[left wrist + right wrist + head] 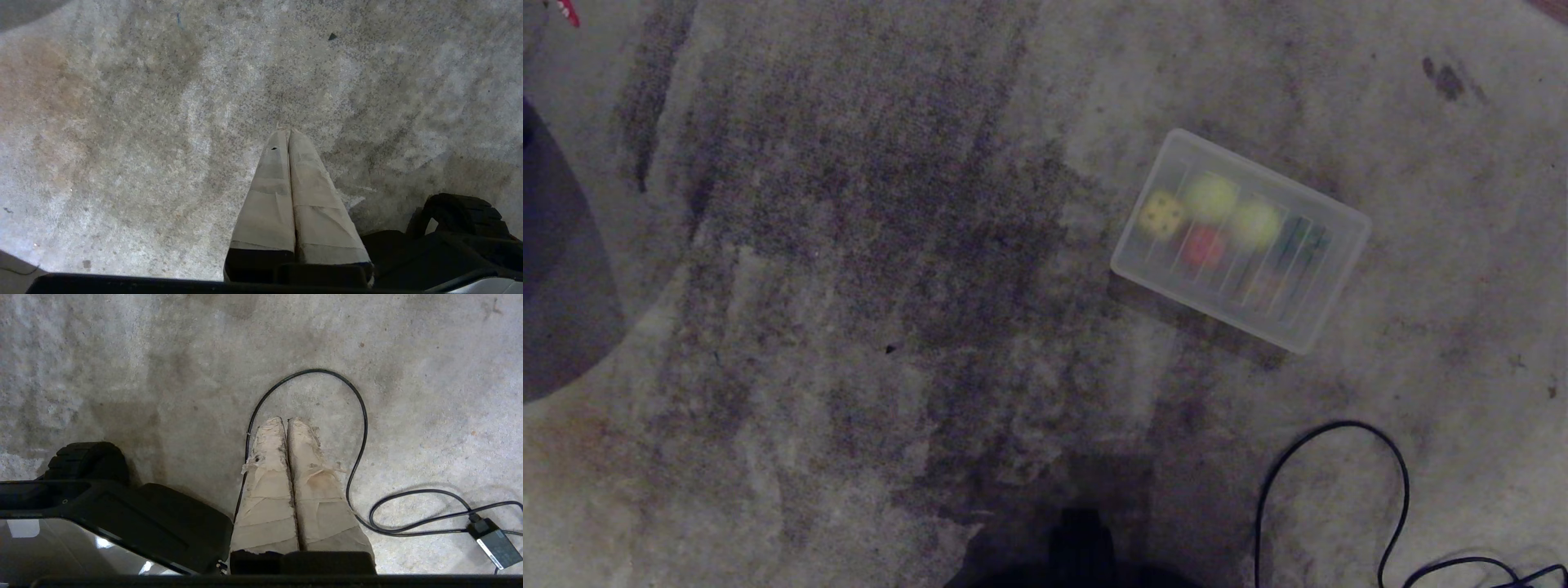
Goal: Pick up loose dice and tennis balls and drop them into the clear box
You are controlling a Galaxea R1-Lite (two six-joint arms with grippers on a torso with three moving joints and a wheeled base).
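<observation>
Fingers of the left gripper [288, 132], wrapped in pale tape, are pressed together with nothing between them, pointing down over bare stained floor [122, 143]. Fingers of the right gripper [284, 420], likewise taped and frayed, are clenched empty above the floor inside a loop of black cable [359, 416]; a power adapter [492, 543] lies at the cable's end. Neither gripper appears in the head view. There, the clear box [1327, 322] lies on the floor to the robot's front right, well apart from both grippers. Inside it sit a yellow die [1161, 215], a red die [1203, 247], two tennis balls [1211, 197] side by side, and a dark green die [1298, 241], blurred. No task thing shows in either wrist view.
</observation>
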